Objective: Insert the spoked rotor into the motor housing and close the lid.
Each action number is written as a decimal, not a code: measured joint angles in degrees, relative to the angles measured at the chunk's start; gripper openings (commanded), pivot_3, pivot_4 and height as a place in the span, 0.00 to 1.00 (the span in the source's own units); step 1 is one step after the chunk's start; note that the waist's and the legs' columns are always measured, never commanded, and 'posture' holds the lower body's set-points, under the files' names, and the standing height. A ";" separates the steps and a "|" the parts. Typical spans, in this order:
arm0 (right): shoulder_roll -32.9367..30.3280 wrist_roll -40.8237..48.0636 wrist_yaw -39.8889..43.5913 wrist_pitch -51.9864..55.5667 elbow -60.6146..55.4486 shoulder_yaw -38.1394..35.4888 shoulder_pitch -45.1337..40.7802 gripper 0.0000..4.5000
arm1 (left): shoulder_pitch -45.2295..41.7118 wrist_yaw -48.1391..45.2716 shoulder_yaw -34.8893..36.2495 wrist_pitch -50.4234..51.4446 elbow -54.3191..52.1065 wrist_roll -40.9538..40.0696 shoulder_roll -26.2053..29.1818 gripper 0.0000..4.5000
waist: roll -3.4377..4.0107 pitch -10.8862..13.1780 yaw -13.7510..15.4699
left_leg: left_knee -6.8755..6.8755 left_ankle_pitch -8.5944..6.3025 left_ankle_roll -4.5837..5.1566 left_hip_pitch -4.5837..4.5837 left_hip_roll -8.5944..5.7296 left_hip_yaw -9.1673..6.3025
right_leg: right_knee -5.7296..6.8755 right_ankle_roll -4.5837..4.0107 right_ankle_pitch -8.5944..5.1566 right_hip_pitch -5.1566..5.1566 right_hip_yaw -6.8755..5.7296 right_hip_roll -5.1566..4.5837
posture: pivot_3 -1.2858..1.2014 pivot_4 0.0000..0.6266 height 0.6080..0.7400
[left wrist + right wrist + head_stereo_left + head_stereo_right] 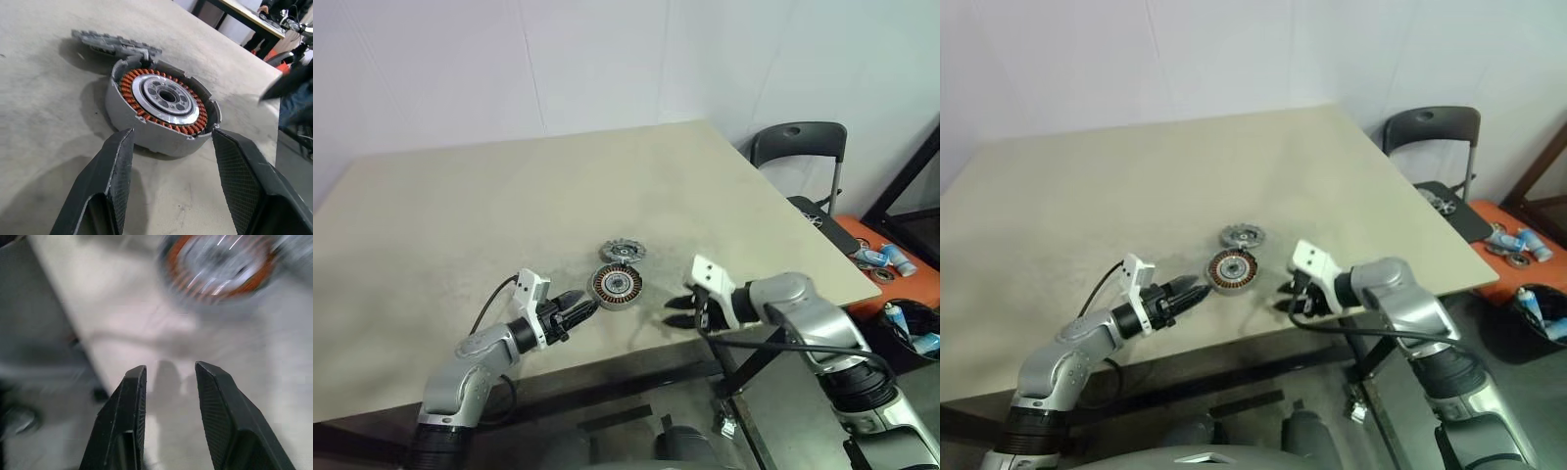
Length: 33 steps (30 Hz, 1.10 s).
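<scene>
Copper windings ring the motor housing (161,115), which sits near the table's (460,206) front edge with a silver hub already seated in its centre. The notched grey lid (115,43) lies tilted against its far rim, not closed. The left gripper (168,183) hovers just beside the housing, jaws spread and empty; the right gripper (168,411) hangs nearby, parted, holding nothing. Closing seems next: lift the lid and centre it flat.
</scene>
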 measured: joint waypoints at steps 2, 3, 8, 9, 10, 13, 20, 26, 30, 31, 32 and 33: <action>0.01 0.86 -1.63 0.49 -0.61 -0.99 0.85 0.36 | -2.25 -0.19 -0.26 0.12 0.16 -0.01 0.00 0.60 | -0.01 0.01 0.08 | 0.06 0.01 0.02 -0.04 -0.01 0.01 | -0.07 0.02 -0.01 0.05 -0.03 0.04 | 0.52 0.00 1.00; -0.01 1.14 -2.62 0.55 -0.59 -1.41 0.97 0.36 | -3.70 -0.48 -0.31 0.43 0.33 -0.05 0.05 0.60 | -0.01 0.01 -0.02 | 0.07 0.01 0.03 -0.05 -0.03 0.04 | -0.10 0.02 -0.01 0.07 -0.02 0.09 | 0.52 0.00 1.00; 1.33 2.29 -8.20 0.43 0.17 -4.85 -0.12 0.36 | -10.02 -3.26 -0.51 1.22 3.02 -0.56 1.74 0.60 | -0.02 0.01 -0.46 | 0.03 -0.02 0.11 -0.06 0.04 0.13 | -0.38 0.16 0.08 0.16 0.11 0.49 | 0.52 0.00 1.00; 2.78 2.33 -10.21 0.37 0.83 -6.04 -0.84 0.36 | -11.00 -4.13 -0.58 1.48 4.17 -0.57 2.31 0.60 | -0.02 0.01 -0.45 | 0.03 -0.02 0.11 -0.05 0.05 0.12 | -0.38 0.17 0.08 0.16 0.11 0.58 | 0.52 0.00 1.00; 4.27 2.32 -12.47 0.09 1.51 -6.98 -1.69 0.36 | -12.11 -5.09 -0.70 1.93 5.30 -0.55 2.99 0.60 | -0.02 0.01 -0.41 | 0.02 -0.02 0.11 -0.04 0.07 0.10 | -0.37 0.16 0.08 0.16 0.11 0.64 | 0.52 0.00 1.00; 7.57 2.14 -18.32 -1.60 2.07 -8.85 -2.09 0.36 | -14.44 -7.27 -0.81 2.17 7.75 -0.53 4.36 0.60 | -0.02 0.01 -0.26 | -0.01 -0.02 0.11 -0.04 0.09 0.04 | -0.37 0.16 0.08 0.17 0.08 0.68 | 0.52 0.00 1.00; 10.97 1.71 -26.16 -3.50 2.09 -9.48 1.43 0.36 | -18.24 -10.26 -0.86 2.58 10.89 -0.31 6.64 0.60 | -0.02 0.02 -0.35 | -0.02 -0.02 0.12 -0.07 0.08 0.09 | -0.55 0.38 0.20 0.24 0.22 0.62 | 0.52 0.00 1.00; 10.92 2.71 -27.78 -3.52 0.89 -10.40 3.10 0.36 | -18.24 -11.39 -1.63 3.86 10.80 -0.04 7.29 0.60 | -0.02 0.02 -0.37 | -0.01 -0.02 0.12 -0.04 0.12 0.08 | -0.54 0.39 0.20 0.26 0.22 0.66 | 0.52 0.00 1.00; 11.51 3.51 -29.52 -3.57 0.87 -11.88 2.35 0.36 | -18.30 -11.42 -1.72 4.74 10.59 -0.06 7.34 0.60 | -0.02 0.02 -0.37 | -0.01 -0.02 0.12 -0.05 0.12 0.08 | -0.55 0.41 0.22 0.25 0.23 0.66 | 0.52 0.00 1.00; 11.55 3.80 -29.75 -3.63 0.87 -11.90 2.01 0.36 | -18.38 -11.47 -1.72 4.78 10.59 -0.05 7.37 0.60 | -0.02 0.02 -0.36 | -0.02 -0.02 0.12 -0.05 0.12 0.08 | -0.55 0.44 0.23 0.25 0.23 0.66 | 0.52 0.00 1.00; 11.65 3.97 -29.98 -3.75 0.87 -11.89 1.73 0.36 | -18.44 -11.53 -1.72 4.80 10.56 -0.06 7.41 0.60 | -0.02 0.02 -0.36 | -0.02 -0.02 0.12 -0.05 0.12 0.08 | -0.55 0.44 0.24 0.25 0.23 0.66 | 0.52 0.00 1.00; 11.71 4.02 -30.15 -3.87 0.87 -11.89 1.52 0.36 | -18.49 -11.59 -1.72 4.81 10.44 -0.06 7.45 0.60 | -0.02 0.02 -0.37 | -0.02 -0.02 0.12 -0.05 0.12 0.08 | -0.54 0.45 0.24 0.25 0.23 0.66 | 0.52 0.00 1.00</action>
